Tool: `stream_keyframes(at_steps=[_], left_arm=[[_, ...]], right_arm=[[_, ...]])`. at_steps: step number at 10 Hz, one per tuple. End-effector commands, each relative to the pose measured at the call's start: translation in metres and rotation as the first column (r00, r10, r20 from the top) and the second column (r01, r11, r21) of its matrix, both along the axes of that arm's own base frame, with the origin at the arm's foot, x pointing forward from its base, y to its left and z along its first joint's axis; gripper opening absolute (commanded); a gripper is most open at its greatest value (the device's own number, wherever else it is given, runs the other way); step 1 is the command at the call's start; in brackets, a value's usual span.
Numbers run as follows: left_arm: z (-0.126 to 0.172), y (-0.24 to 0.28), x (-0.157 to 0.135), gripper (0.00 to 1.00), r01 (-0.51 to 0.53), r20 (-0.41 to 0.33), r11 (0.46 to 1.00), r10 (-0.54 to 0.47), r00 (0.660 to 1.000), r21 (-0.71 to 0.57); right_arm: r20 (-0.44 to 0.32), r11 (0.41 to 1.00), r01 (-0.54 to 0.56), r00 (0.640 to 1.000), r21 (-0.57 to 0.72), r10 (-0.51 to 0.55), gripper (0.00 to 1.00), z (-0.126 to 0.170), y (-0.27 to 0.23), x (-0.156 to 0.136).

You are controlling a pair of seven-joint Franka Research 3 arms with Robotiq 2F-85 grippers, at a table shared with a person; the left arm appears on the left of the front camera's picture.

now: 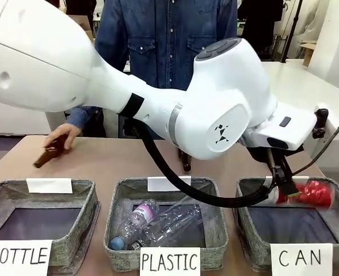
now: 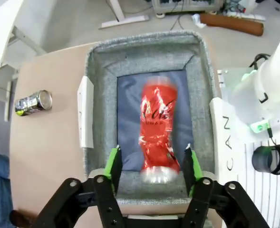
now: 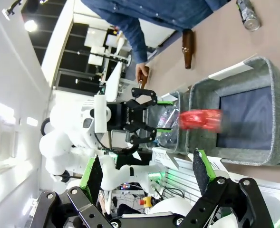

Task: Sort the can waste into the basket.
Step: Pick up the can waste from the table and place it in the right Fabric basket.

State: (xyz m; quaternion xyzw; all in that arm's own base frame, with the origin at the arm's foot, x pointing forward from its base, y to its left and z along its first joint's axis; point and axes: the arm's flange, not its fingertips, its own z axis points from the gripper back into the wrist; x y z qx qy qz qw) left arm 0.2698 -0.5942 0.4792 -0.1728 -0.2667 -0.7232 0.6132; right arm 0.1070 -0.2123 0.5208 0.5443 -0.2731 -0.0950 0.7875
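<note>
2 cans: red can (image 1: 312,193) blurred in air at frame right, over CAN basket (image 1: 245,225), clear of L gripper (image 2: 151,151), jaws part open, empty; black-silver can (image 2: 33,102) on bench (image 2: 49,156). R gripper (image 3: 147,156) jaws wide, empty.

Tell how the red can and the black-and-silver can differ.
The red can is blurred in mid-air; the black-and-silver can rests on the table. The red can is over the CAN basket; the black-and-silver can lies outside it. Both are small metal cans.
</note>
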Motion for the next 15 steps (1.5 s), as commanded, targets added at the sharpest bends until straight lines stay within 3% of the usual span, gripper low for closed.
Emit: stream_keyframes(at_steps=[1, 5, 7, 8, 10, 11, 12, 13, 14, 15], left_arm=[[0.007, 0.001, -0.003, 1.00, -0.024, 0.027, 1.000, 0.024, 0.999, -0.012], [0.024, 0.018, -0.002, 1.00, -0.063, 0.000, 0.998, 0.063, 0.998, -0.032], [0.061, 0.062, -0.020, 1.00, -0.095, -0.045, 0.995, 0.097, 0.994, 0.039], [0.091, 0.095, -0.039, 1.00, -0.075, -0.114, 0.997, 0.078, 0.990, 0.026], [0.136, 0.164, -0.077, 1.00, -0.112, -0.033, 0.994, 0.112, 0.993, 0.000], [0.146, 0.204, -0.080, 1.00, -0.183, -0.025, 0.983, 0.183, 0.983, -0.003], [0.152, 0.249, -0.076, 1.00, -0.265, -0.048, 0.964, 0.265, 0.963, -0.008], [0.154, 0.290, -0.072, 1.00, -0.386, -0.045, 0.922, 0.385, 0.922, -0.021], [0.154, 0.333, -0.067, 1.00, -0.475, -0.090, 0.878, 0.469, 0.878, -0.063], [0.152, 0.376, -0.060, 1.00, -0.606, -0.074, 0.795, 0.602, 0.795, -0.036]], right_arm=[[0.026, 1.000, 0.020, 0.999, -0.009, -0.019, 1.00, 0.007, -0.003, -0.007], [0.026, 1.000, 0.020, 0.999, -0.009, -0.019, 1.00, 0.007, -0.003, -0.007], [-0.013, 0.999, 0.015, 1.000, -0.031, -0.016, 1.00, 0.004, 0.003, 0.009], [-0.051, 0.999, 0.024, 0.998, -0.044, -0.026, 1.00, 0.003, 0.008, 0.025], [-0.115, 0.996, -0.008, 0.993, -0.092, -0.003, 1.00, 0.004, 0.026, 0.053], [-0.120, 0.993, -0.053, 0.992, -0.102, 0.040, 1.00, 0.005, 0.037, 0.061], [-0.130, 0.991, -0.085, 0.989, -0.106, 0.071, 1.00, 0.006, 0.047, 0.070], [-0.139, 0.988, -0.121, 0.985, -0.095, 0.107, 1.00, 0.006, 0.059, 0.081], [-0.148, 0.983, -0.156, 0.979, -0.095, 0.141, 1.00, 0.008, 0.075, 0.094], [-0.150, 0.975, -0.195, 0.973, -0.104, 0.178, 1.00, 0.012, 0.089, 0.103]])
